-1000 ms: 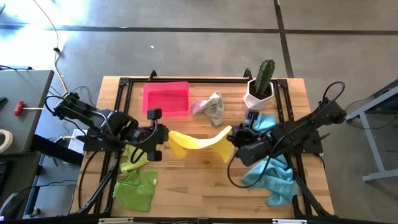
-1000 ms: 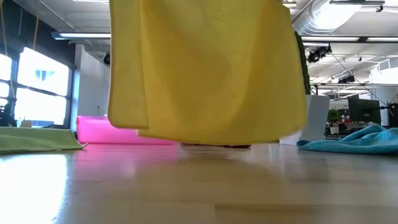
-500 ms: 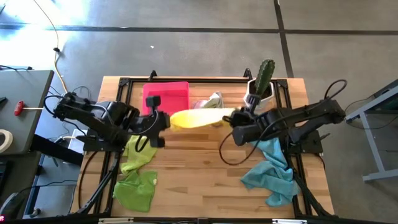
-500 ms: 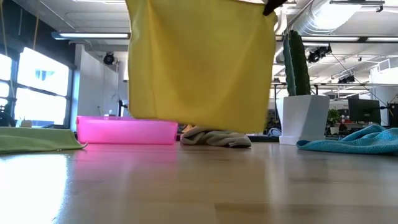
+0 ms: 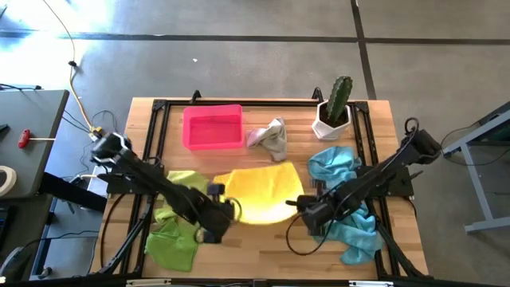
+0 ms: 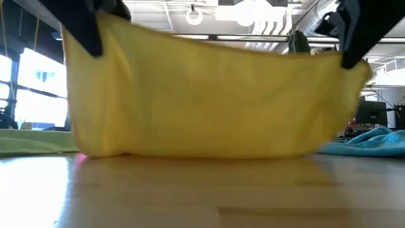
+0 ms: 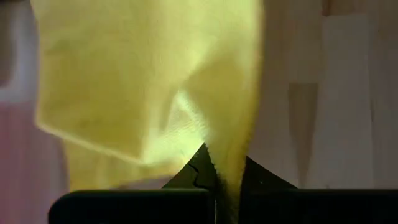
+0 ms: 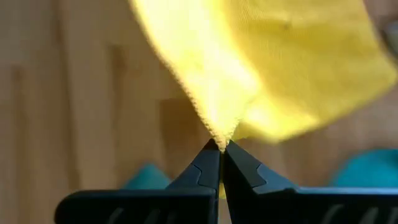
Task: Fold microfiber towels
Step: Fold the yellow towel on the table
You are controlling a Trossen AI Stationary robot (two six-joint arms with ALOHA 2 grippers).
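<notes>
Yellow towel [image 5: 259,194] lies spread at lower centre of the high view, near edge raised; left gripper [image 5: 227,217] pinches its lower-left corner, right gripper [image 5: 306,209] clamps its lower-right corner, both fully closed

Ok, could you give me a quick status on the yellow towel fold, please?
Left gripper and right gripper both shut on the yellow towel, one corner each. Towel stretched between them, lower edge on the table. Nothing in the way.
</notes>
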